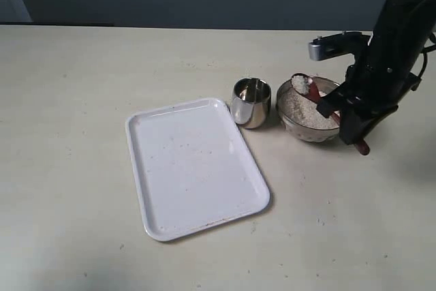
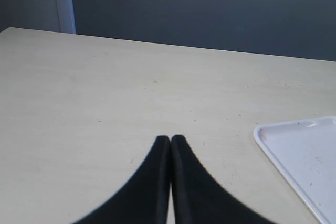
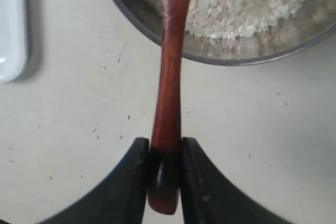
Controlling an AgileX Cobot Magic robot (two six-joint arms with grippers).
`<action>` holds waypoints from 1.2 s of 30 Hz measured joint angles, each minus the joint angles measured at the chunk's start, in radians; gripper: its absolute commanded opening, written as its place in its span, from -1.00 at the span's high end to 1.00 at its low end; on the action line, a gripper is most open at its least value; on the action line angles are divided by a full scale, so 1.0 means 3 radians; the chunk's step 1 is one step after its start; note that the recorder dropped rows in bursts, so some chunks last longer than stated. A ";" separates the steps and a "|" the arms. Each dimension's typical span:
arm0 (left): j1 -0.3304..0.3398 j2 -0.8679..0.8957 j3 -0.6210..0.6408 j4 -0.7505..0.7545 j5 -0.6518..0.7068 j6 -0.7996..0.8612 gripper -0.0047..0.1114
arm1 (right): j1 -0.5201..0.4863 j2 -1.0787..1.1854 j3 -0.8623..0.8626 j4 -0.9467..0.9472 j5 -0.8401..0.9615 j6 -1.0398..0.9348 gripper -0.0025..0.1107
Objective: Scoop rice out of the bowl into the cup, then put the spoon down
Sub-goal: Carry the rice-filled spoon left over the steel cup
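White tray lies nearest, steel cup just beside it. Right tool grips the reddish-brown spoon by its slim handle — the oval end, heaped with white rice, is over the shiny bowl. Left tool — pressed together, empty.

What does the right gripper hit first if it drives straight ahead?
Can't tell whether it's the bowl, at its near rim, or the table top beside it: the right gripper, shut on the spoon, points that way. Height is unclear, so it may pass over the rim.

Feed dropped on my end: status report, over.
Right gripper shut on spoon, rice heaped on it above bowl. Left gripper shut, empty. Cup beside bowl, nothing between them.
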 measured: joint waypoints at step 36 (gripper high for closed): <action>0.0000 0.0000 0.0000 0.0000 0.0000 0.0000 0.91 | 0.0289 0.0352 -0.0529 0.0341 0.0011 -0.0006 0.97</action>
